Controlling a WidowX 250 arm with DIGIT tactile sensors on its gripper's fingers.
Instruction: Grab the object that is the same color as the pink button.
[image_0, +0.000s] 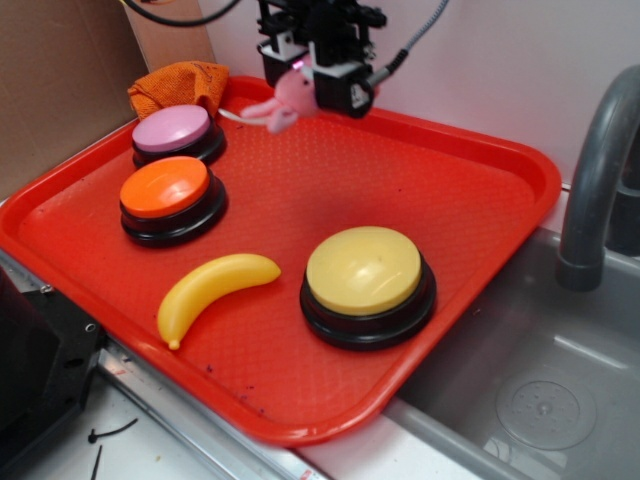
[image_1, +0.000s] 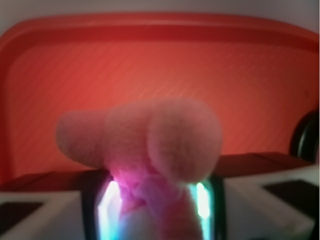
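Note:
A small pink plush toy (image_0: 290, 98) hangs in the air above the back of the red tray (image_0: 470, 200), held by my gripper (image_0: 305, 75), which is shut on it. In the wrist view the plush toy (image_1: 150, 140) fills the middle, blurred, pinched between the two lit fingers (image_1: 107, 205). The pink button (image_0: 173, 130), mauve-topped on a black base, stands at the tray's back left, to the left of and below the toy.
An orange button (image_0: 166, 190) sits in front of the pink one. A yellow banana (image_0: 212, 292) and a large yellow button (image_0: 365, 275) lie toward the front. An orange cloth (image_0: 178, 84) lies over the tray's back left corner. A grey faucet (image_0: 600, 160) and sink (image_0: 540, 400) are at right.

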